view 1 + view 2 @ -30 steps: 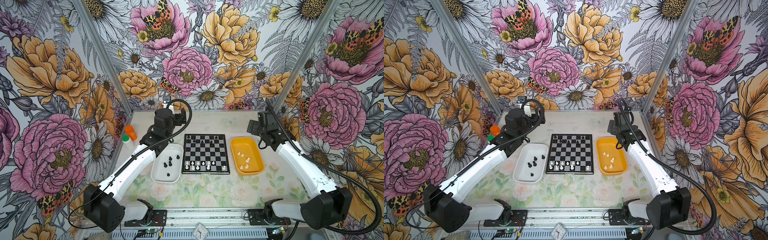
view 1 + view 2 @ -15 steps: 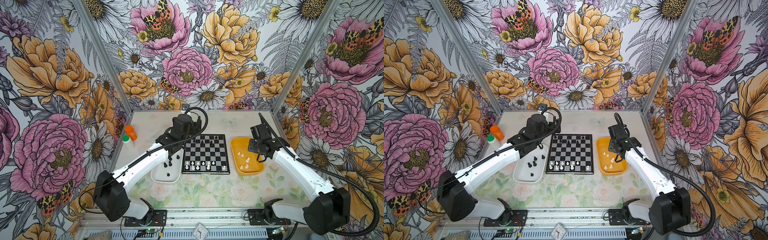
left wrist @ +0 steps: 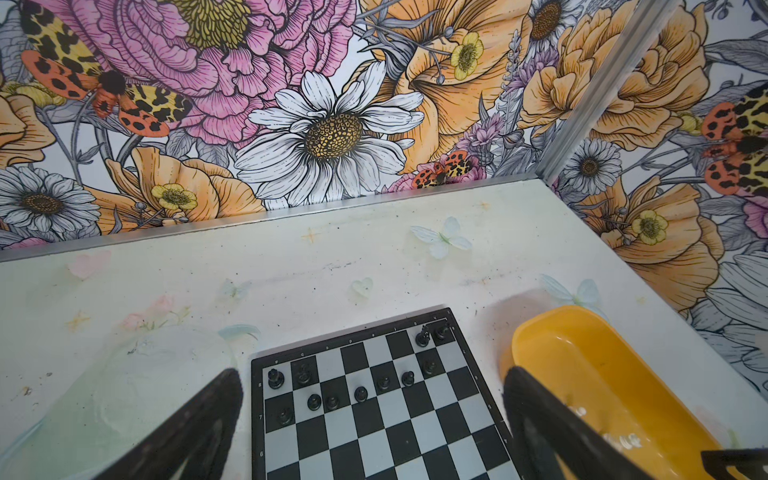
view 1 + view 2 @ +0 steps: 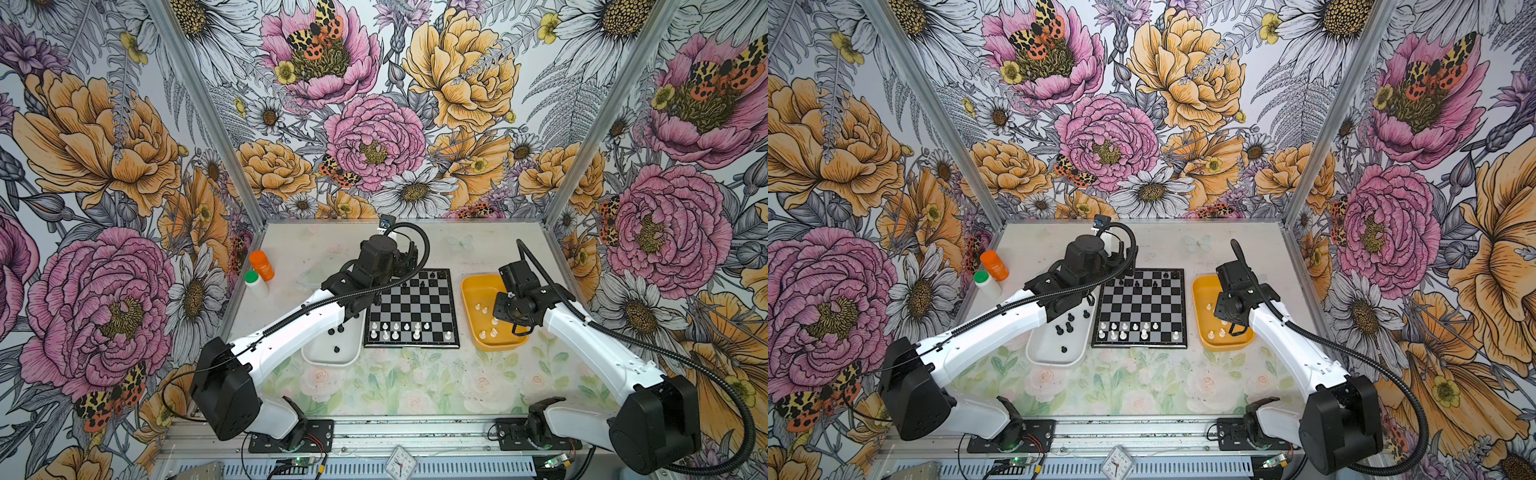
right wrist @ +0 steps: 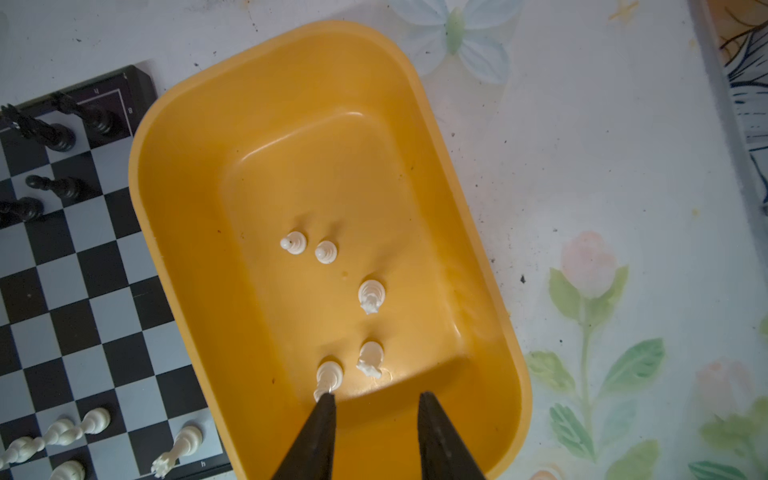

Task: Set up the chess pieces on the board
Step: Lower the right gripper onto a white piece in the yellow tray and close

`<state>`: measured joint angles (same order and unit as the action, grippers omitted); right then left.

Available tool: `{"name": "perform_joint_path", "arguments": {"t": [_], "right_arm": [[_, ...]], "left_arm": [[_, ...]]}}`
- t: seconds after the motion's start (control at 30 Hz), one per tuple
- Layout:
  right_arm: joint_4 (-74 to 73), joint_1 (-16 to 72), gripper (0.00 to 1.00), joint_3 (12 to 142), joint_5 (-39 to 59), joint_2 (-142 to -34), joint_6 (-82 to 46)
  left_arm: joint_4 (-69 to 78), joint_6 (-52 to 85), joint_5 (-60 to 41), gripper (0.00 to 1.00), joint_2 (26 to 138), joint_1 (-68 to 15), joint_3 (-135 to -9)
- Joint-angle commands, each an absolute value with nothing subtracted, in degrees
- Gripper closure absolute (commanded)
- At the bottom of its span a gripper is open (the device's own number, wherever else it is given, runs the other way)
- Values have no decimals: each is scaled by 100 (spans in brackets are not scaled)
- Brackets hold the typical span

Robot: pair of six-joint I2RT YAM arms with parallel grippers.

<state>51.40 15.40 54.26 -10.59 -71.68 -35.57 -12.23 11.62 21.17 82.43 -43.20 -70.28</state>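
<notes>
Your left gripper [image 3: 372, 374] is spread wide, with nothing between its fingers [image 3: 199, 424]. It hangs over the far left corner of the chessboard [image 4: 415, 307], above the rows where the black pieces on the board [image 3: 359, 392] stand.

The chessboard lies flat mid-table, between the white tray [image 4: 324, 358] on its left and the yellow tray [image 5: 332, 83] on its right. Both trays sit just beside its edges. White pieces on the board [image 4: 385, 326] fill part of the two near rows. A few more black pieces in the white tray [image 4: 1069, 328] stand loose, partly hidden under your left arm.

Your right gripper [image 5: 376, 397] is low over the near end of the yellow tray. Its fingers are fairly close together, but a clear gap shows between them — and that gap is empty. Five white pieces in the yellow tray [image 5: 371, 295] stand scattered on the floor. The nearest white piece [image 5: 329, 376] leans right at one fingertip, outside the gap. You cannot tell whether it touches.
</notes>
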Motion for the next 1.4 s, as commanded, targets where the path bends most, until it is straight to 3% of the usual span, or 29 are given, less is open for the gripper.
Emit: {"name": "perform_joint_path", "arguments": {"t": [0.0,0.8,1.23,1.37], "right_arm": [[5057,1513,63,5440,-922,-7385,-3579],[4465,796,71,5724,-47,-8687,-3155],[4465,696,72,5848,57,-8925,-3076],[4465,676,67,5836,53,-8917,-3063]], "left_arm": [[-1213,1144,2023,1,8288,-4407,-7155],[-1204,967,2107,1,8364,-4518,-7261],[-1251,776,2114,1,8571,-4522,-7507],[-1266,640,2293,1,8573,-4516,-7524]]}}
